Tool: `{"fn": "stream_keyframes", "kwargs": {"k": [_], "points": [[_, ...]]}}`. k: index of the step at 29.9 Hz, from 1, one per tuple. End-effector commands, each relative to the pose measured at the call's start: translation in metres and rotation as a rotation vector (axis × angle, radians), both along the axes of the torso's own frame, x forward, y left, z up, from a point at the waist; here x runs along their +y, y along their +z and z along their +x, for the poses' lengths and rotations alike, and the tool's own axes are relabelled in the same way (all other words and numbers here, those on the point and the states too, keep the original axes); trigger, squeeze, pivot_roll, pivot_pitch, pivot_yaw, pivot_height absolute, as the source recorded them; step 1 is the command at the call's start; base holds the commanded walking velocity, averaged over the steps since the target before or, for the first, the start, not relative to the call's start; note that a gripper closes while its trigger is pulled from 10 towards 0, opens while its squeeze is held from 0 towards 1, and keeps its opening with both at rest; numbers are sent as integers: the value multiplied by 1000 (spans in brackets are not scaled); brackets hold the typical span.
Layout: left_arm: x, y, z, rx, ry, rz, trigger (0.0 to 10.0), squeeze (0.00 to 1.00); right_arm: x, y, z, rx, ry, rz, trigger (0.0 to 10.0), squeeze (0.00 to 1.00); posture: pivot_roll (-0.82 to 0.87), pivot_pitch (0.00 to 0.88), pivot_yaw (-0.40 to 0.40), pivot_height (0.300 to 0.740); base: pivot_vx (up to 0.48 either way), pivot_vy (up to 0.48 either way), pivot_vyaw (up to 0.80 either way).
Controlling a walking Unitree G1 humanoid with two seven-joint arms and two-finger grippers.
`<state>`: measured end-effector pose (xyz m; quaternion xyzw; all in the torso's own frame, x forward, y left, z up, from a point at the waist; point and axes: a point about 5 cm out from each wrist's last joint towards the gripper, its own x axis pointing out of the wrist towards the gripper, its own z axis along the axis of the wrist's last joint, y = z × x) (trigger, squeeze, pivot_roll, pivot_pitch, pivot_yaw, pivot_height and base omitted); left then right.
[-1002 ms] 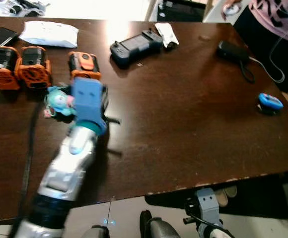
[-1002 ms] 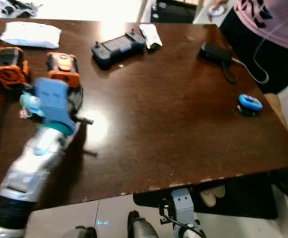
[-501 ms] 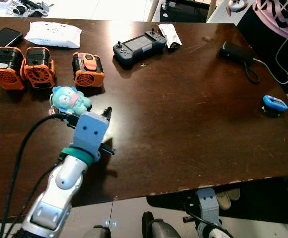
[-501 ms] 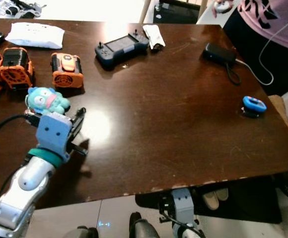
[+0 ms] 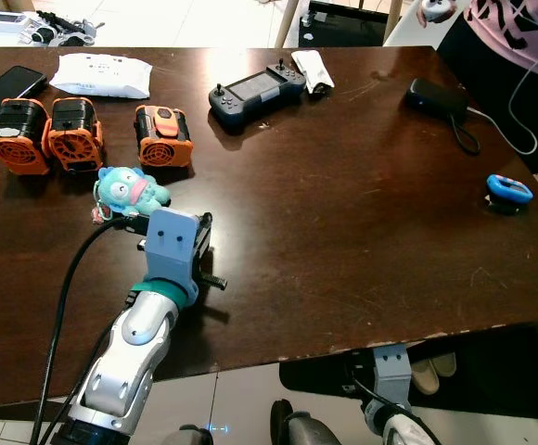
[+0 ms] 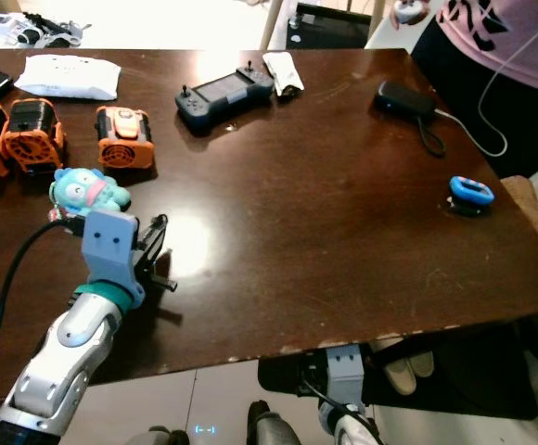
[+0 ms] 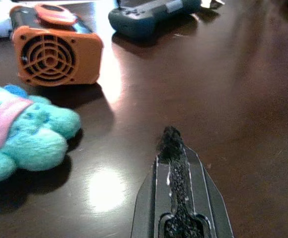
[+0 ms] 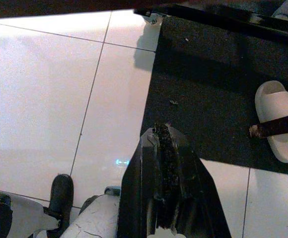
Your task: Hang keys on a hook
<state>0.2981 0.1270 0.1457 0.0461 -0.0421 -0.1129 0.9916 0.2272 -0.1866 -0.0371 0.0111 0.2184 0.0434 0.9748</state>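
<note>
One dark desk carries three orange fans; left gripper, fingers pressed closed and empty, rests near the turquoise plush keychain. Right gripper, closed, hangs over floor tiles.

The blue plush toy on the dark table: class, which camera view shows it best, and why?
The left wrist view: the blue plush toy sits large and sharp, its pink mouth plain, beside the orange fan. The two eye views show it small, from above, just ahead of the left gripper. The right wrist view faces the floor.
</note>
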Motion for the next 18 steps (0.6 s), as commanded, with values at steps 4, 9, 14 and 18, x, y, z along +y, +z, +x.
{"fn": "stream_keyframes", "kwargs": {"k": [4, 9, 14, 18], "points": [[-1, -6, -2, 11, 15, 3, 10000, 0, -4, 7, 6, -49, -16, 3, 10000, 0, -61, 135, -8, 740, 0, 0, 0], [-1, -7, -4, 12, 22, 9, 10000, 0, -4, 11, 11, -70, -11, 5, 10000, 0, -59, 139, -14, 740, 0, 0, 0], [-1, -8, -4, 13, 24, 12, 10000, 0, -3, 12, 12, -74, -8, 6, 10000, 0, -59, 138, -14, 740, 0, 0, 0], [-2, -9, -2, 8, 22, 20, 10000, 0, -3, 12, 11, -74, -7, 4, 10000, 0, -60, 138, -15, 740, -252, 0, 0]]}}
